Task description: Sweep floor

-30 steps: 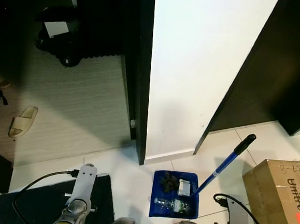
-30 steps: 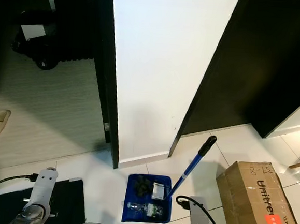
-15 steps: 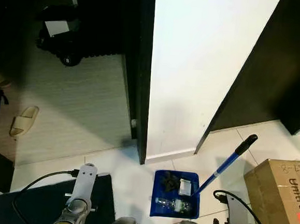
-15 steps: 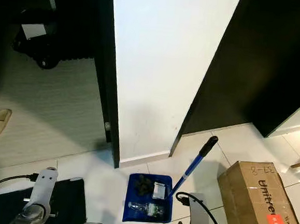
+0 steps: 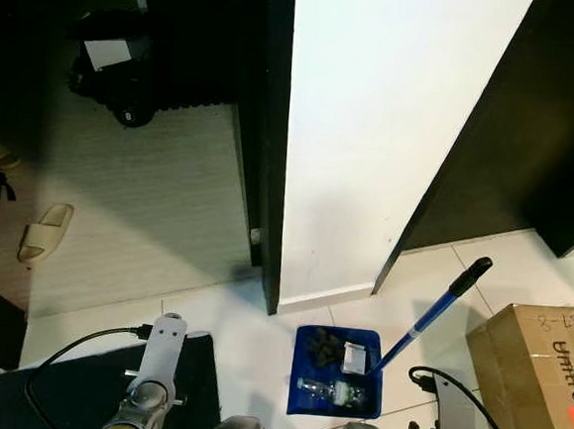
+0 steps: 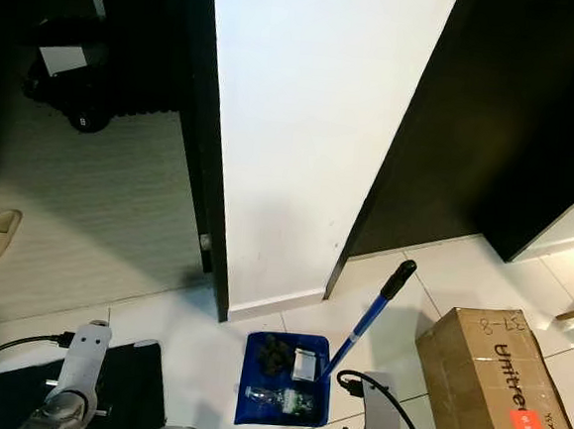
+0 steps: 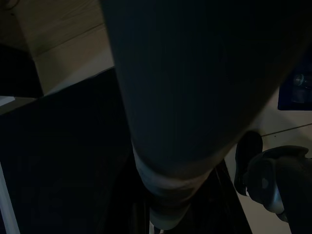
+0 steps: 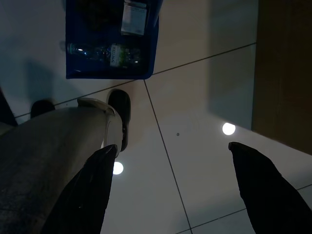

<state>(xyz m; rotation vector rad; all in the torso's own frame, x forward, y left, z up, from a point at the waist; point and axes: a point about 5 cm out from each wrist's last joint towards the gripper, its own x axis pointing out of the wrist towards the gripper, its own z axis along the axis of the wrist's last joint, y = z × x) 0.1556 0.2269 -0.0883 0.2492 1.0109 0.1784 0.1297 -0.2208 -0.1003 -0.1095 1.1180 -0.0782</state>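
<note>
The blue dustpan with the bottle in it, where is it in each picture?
Left eye view: blue dustpan low, centre-right, just below the white wall.
Right eye view: low centre, below that wall.
Left wrist view: a blue corner at the right edge.
Right wrist view: at the top, left of middle.
Shared landmark: the plastic bottle inside.

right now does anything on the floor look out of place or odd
A lone slipper lies on the wood floor to the left, no partner beside it. The blue dustpan holds a plastic bottle, a small packet and dark debris, none spilled outside it.
</note>
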